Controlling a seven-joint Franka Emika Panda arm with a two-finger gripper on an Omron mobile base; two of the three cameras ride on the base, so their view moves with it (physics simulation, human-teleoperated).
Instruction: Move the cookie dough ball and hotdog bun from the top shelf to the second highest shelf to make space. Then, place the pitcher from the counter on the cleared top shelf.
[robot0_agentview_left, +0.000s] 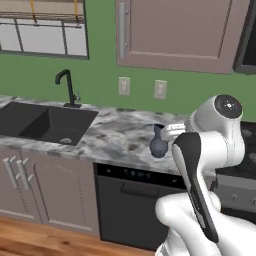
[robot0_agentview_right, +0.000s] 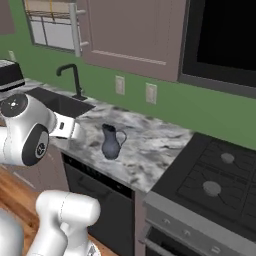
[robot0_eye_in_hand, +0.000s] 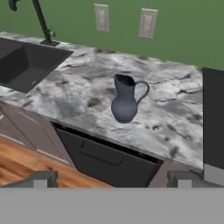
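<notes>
Upright, pitcher (robot0_eye_in_hand: 125, 103) near counter (robot0_eye_in_hand: 83, 94) edge.

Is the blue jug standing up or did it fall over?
Standing up. The pitcher sits on its round bottom on the counter, mouth pointing up.

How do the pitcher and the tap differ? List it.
The pitcher is blue-grey with a bulbous body; the tap is black and thin. The pitcher stands mid-counter, near the front edge; the tap rises behind the sink by the wall. The pitcher has a side handle; the tap curves over at the top. Both stand upright.
</notes>
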